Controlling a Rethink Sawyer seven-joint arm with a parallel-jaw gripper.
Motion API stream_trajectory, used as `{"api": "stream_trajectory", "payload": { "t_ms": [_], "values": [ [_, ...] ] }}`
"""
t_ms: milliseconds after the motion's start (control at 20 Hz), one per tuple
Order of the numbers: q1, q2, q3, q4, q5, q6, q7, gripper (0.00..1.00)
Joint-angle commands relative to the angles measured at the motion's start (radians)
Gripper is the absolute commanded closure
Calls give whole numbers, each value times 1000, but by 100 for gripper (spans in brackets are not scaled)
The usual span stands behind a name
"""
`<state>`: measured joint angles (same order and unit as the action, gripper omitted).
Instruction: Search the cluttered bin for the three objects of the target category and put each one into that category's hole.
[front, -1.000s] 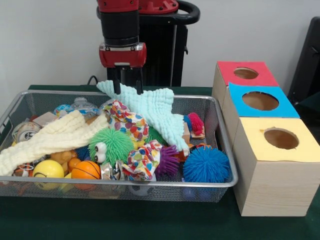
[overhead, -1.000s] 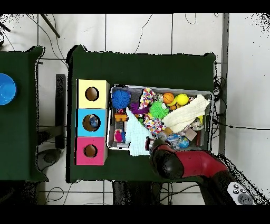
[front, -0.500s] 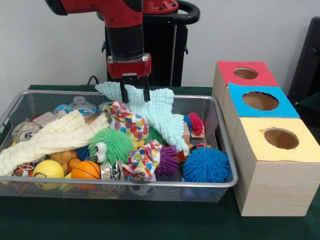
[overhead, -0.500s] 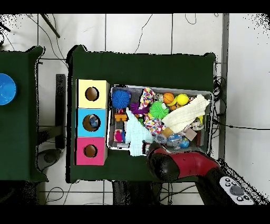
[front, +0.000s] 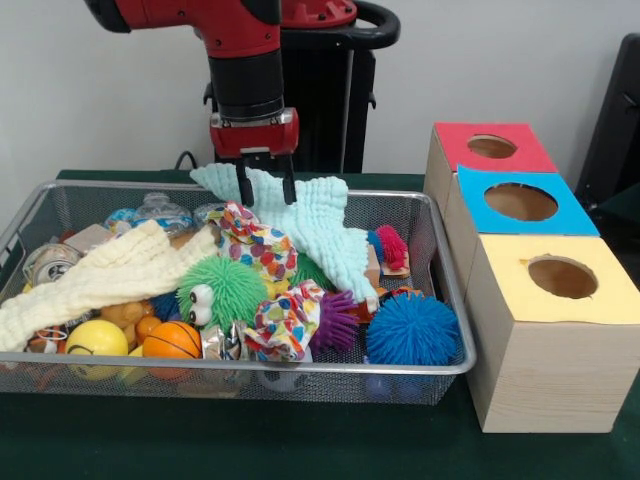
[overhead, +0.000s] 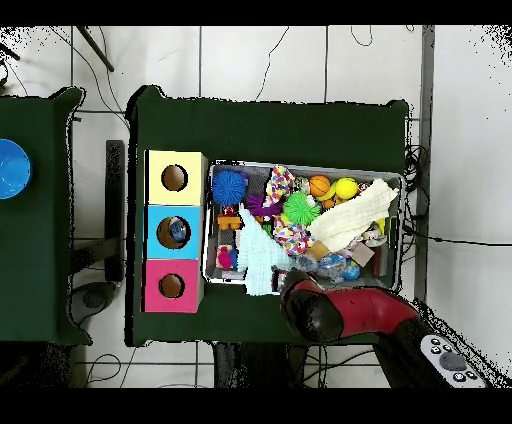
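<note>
My gripper (front: 265, 187) hangs open at the far edge of the wire bin (front: 300, 368), its two fingers (front: 243, 186) apart and just over the top edge of a mint-green knitted cloth (front: 315, 225). Nothing is held. The mint cloth drapes over the bin's far rim and runs down toward the middle. A cream knitted cloth (front: 110, 275) lies at the left, with two multicoloured patterned cloths (front: 262, 250) in the centre. In the overhead view the red arm (overhead: 340, 315) covers the gripper beside the mint cloth (overhead: 258, 262).
Three boxes with holes stand beside the bin: red (front: 490, 148), blue (front: 520, 200), yellow (front: 560, 275). The bin also holds a green fuzzy ball with eyes (front: 222, 290), a blue spiky ball (front: 412, 328), a yellow ball (front: 97, 340) and an orange basketball (front: 172, 340).
The gripper has shifted a little to the right and slightly lower over the mint cloth's top edge. The things in the bin have not moved.
</note>
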<state>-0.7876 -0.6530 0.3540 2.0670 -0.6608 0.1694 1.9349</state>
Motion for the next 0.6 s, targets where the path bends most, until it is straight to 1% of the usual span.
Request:
{"api": "stream_trajectory", "payload": {
  "t_ms": [50, 200, 600],
  "values": [
    [-59, 7, 67, -166, 11, 159, -92, 0],
    [-66, -5, 84, -177, 22, 203, -110, 0],
    [-36, -66, 86, -175, 33, 268, -77, 0]
  ]
}}
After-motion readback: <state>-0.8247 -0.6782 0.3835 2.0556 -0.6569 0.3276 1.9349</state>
